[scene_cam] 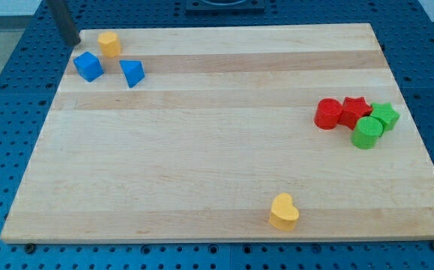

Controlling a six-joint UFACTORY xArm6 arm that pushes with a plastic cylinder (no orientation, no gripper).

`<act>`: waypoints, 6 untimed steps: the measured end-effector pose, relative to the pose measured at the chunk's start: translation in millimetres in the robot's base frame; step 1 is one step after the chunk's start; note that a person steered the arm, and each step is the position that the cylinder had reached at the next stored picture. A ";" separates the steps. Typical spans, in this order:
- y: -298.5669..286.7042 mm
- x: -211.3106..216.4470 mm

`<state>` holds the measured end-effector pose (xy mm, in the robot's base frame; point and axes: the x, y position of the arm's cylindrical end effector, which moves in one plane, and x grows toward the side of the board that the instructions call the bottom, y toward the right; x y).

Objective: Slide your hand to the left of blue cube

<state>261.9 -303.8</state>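
Note:
The blue cube (88,66) lies near the top left corner of the wooden board (217,142). My tip (71,41) is at the board's top left corner, just above and slightly left of the blue cube, not touching it. A blue triangular block (133,73) lies to the right of the cube. A yellow block (109,43) lies above and between them.
A red cylinder (327,113), a red star (355,108), a green star (384,115) and a green cylinder (367,133) are clustered at the right side. A yellow heart (284,211) lies near the bottom edge. Blue perforated table surrounds the board.

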 end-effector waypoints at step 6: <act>21.6 141.5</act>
